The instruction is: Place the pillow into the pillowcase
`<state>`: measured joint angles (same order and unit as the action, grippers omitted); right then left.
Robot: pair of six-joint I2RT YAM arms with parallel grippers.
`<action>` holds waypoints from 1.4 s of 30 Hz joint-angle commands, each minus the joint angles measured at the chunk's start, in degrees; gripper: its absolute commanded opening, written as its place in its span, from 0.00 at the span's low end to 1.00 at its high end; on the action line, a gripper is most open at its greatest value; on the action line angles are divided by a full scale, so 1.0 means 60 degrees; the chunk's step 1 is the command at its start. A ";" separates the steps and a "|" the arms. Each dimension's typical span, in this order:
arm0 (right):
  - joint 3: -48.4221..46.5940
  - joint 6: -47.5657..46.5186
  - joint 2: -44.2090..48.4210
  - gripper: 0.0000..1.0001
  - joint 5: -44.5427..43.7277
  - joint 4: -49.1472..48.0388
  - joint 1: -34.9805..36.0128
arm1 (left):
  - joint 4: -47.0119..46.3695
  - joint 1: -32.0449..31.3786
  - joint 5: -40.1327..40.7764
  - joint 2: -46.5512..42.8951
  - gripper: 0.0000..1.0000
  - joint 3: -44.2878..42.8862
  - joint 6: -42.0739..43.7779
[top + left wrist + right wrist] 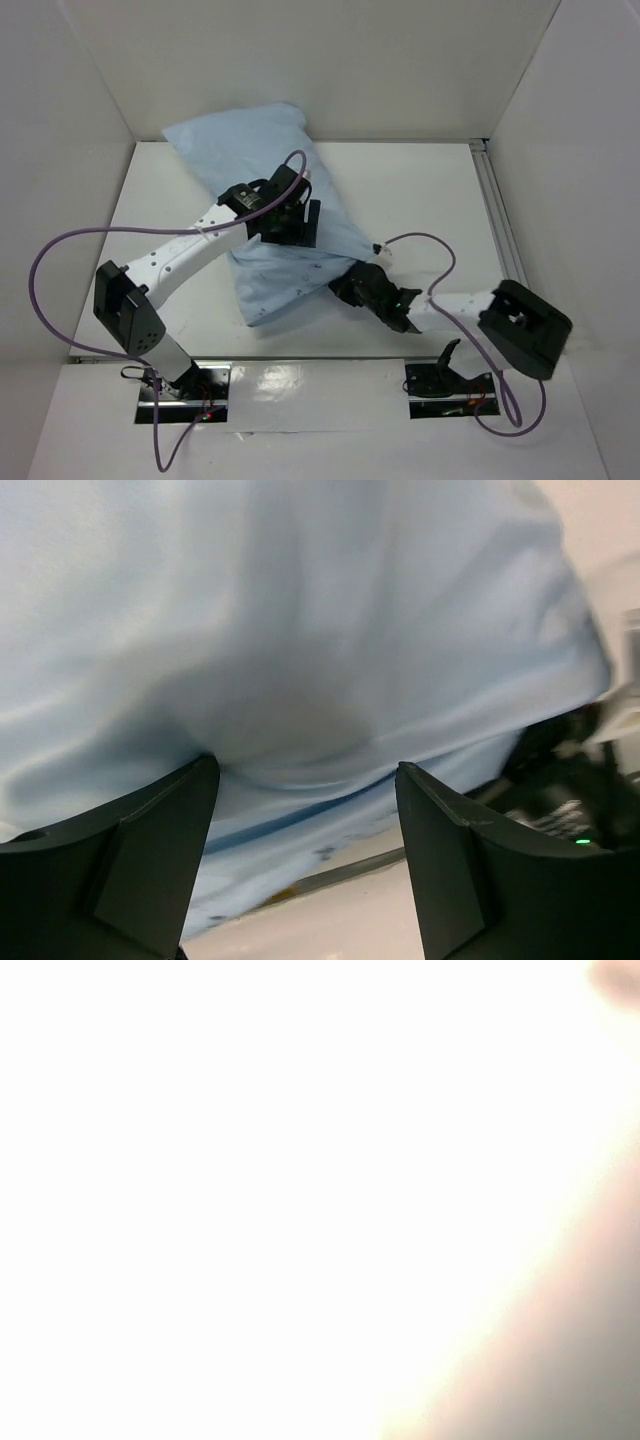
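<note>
The light blue pillowcase [225,145] lies plump and wrinkled from the back centre toward the table's middle. It fills most of the left wrist view [300,610]. No white pillow shows plainly, and the case bulges as if stuffed. My left gripper [300,228] is over the case's middle. Its jaws are wide open [305,770], with their tips above the blue fabric and nothing between them. My right gripper [345,285] is at the case's near right edge, its tips hidden by the fabric. The right wrist view is washed out white and shows no fingers.
White walls close in the table at the back and on both sides. A metal rail [497,210] runs along the right side. Purple cables [60,250] loop beside both arms. The right arm's black wrist [570,790] shows at the right of the left wrist view.
</note>
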<state>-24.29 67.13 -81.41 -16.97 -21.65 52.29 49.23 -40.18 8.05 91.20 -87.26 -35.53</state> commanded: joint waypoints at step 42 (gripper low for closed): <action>-0.5722 -0.5256 0.2057 1.00 -0.0760 0.8135 -0.1128 | -0.0088 0.3679 -0.0433 0.3813 0.95 -0.5408 0.1643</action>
<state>-58.15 42.44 -66.02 -28.05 30.17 45.47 50.89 -19.49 4.95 111.31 -119.68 -28.10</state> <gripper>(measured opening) 0.998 0.941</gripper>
